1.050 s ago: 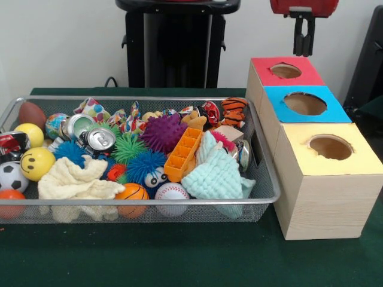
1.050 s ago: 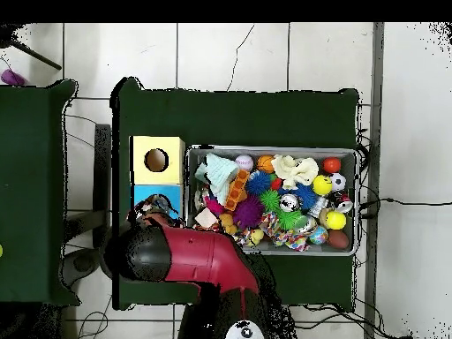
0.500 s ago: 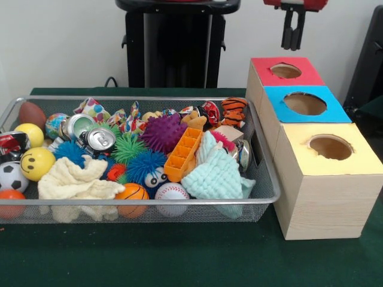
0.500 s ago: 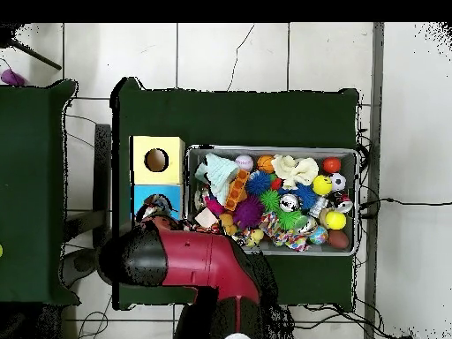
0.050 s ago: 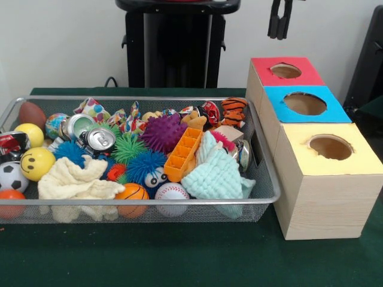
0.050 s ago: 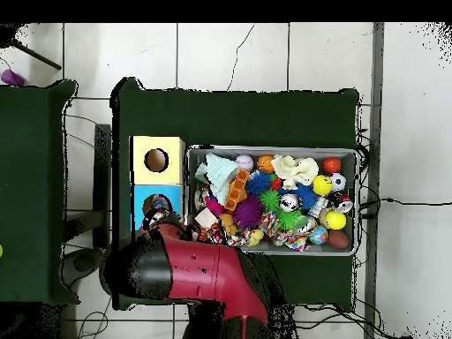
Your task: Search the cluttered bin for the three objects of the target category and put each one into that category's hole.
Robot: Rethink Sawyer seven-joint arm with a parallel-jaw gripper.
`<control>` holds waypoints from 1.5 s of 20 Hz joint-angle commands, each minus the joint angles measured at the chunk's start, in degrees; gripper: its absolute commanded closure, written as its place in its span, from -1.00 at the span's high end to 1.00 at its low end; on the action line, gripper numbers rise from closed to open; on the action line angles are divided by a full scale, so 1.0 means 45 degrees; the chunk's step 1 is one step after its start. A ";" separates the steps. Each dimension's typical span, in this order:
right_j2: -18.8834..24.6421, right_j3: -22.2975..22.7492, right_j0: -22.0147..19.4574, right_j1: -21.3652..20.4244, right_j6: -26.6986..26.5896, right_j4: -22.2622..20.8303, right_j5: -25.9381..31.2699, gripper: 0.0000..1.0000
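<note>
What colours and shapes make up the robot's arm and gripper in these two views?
From overhead, the arm is a thick rounded body, mostly red with a black section at one end. In the front view, the gripper is black, with slim, straight fingers. No cables or markings are clear on the arm.

A table covered in dark green cloth (image 5: 179, 257) carried everything. Directly on it sat a wire mesh bin (image 5: 149, 206), heaped with balls, cans, cloths and toys, and just beside the bin's end stood a row of three wooden boxes touching one another: a yellow-topped box (image 5: 329, 179) nearest the camera in the front view, a blue-topped box (image 5: 305, 104) in the middle, and a red-topped box (image 5: 286, 72) farthest back, each with a round hole on top.
</note>
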 commanded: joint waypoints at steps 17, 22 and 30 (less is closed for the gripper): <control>-0.0691 0.1614 0.0863 0.0782 0.2318 -0.0363 -0.2367 1.00; -0.0214 0.2452 0.0387 0.0632 0.2060 -0.0278 -0.3462 1.00; -0.1082 0.3556 0.0962 0.0928 0.1965 -0.1345 -0.5996 1.00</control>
